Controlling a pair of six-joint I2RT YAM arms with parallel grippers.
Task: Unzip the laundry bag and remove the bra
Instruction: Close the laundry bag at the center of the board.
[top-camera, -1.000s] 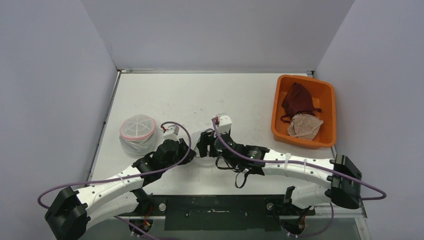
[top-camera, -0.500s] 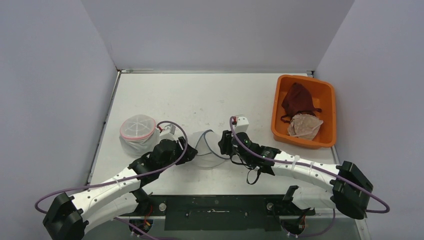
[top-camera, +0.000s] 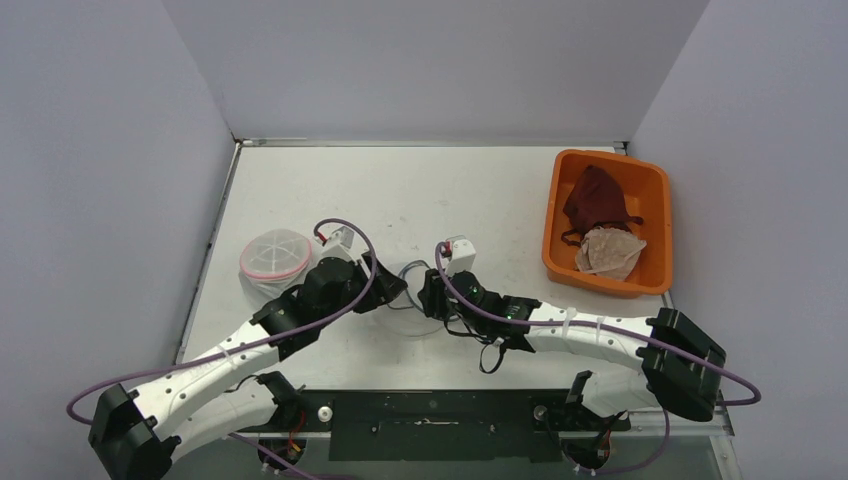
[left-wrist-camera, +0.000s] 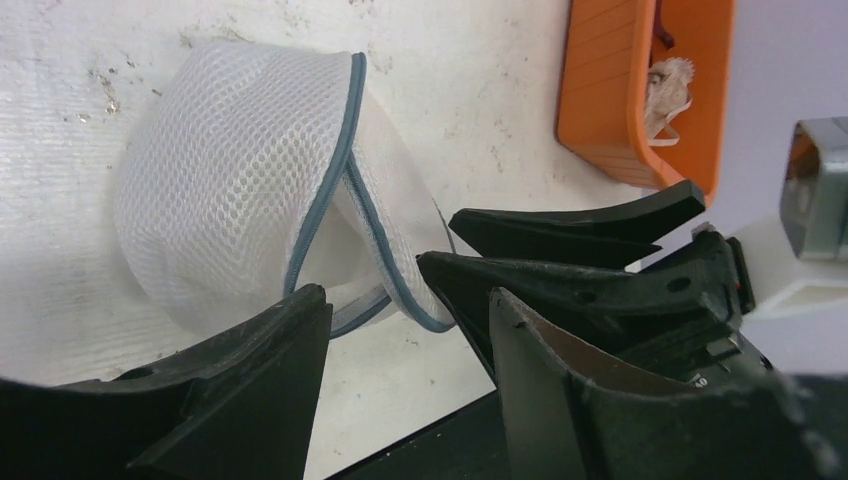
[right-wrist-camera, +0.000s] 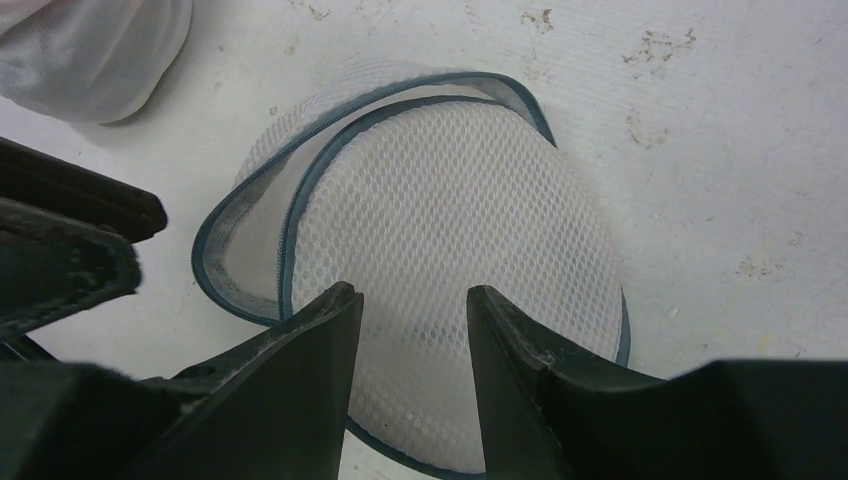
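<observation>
Laundry bag: I see the white mesh laundry bag (right-wrist-camera: 450, 230) lying on the counter (top-camera: 400, 190), a little toward 6 o'clock of the middle, in the gap between my two arms.
Zip edge: the grey-blue zip edge (left-wrist-camera: 343, 165) is parted on the side facing the left arm, at about 9 o'clock in the right wrist view. I read the bag as at least partly unzipped.
Bra: I cannot make out a bra through the mesh or in the opening.
Left pincer: the left pincer (left-wrist-camera: 408, 300) sits at the bag's 9 o'clock side. It is spread, with bare counter and a corner of the bag's rim showing between its fingers, and it grips nothing.
Right pincer: the right pincer (right-wrist-camera: 412, 292) comes in from the bag's 3 o'clock side, low over the mesh dome. Its fingers (right-wrist-camera: 300, 370) stand apart with mesh filling the gap. I cannot tell whether they pinch the fabric or only straddle it.
Pincers together: in the left wrist view the right pincer's tips lie right at the bag's rim, just beside my left fingers.
Mesh pouch: a round white mesh pouch (top-camera: 273, 262) with a pink rim rests at 9 o'clock of the left pincer, near the counter's left edge.
Orange bin: the orange bin (top-camera: 553, 225) stands at 2 o'clock against the right edge. It holds a maroon garment (top-camera: 595, 200) at its far end and a pale lacy piece (top-camera: 610, 252) at that garment's 6 o'clock.
</observation>
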